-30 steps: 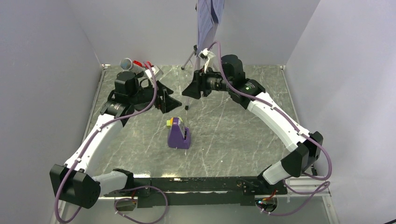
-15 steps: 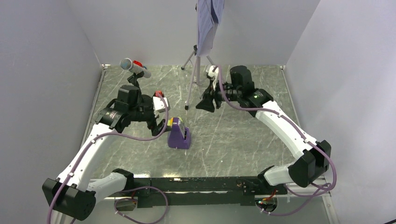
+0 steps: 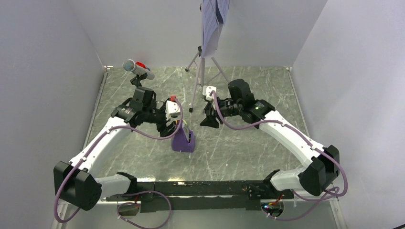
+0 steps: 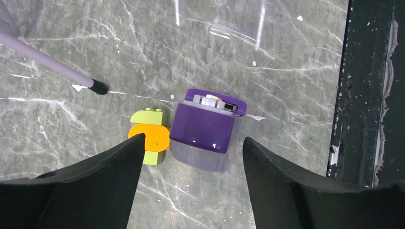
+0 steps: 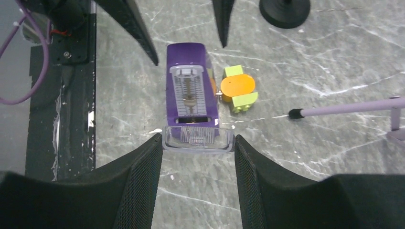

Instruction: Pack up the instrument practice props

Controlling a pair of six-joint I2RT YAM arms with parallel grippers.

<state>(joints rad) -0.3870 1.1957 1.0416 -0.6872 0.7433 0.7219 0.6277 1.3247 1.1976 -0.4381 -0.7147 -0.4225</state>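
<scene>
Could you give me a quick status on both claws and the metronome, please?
Left claw open over purple metronome. Right claw part-closed, holding a clear plastic cover, facing it. Orange-and-green block close beside metronome, may foul the grasp.

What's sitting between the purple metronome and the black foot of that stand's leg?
A small orange-and-yellow-green block, close beside the purple metronome; then bare tabletop up to the stand leg's black foot. The right wrist view shows it clearly.

On my screens the metronome (image 5: pixel 191 90) is purple down to its base. The block (image 5: pixel 237 88) is orange over yellow-green. The counter (image 3: pixel 248 143) is grey-green marble veined in white. The music stand (image 5: pixel 344 109) leg is pale lilac, black-tipped.
</scene>
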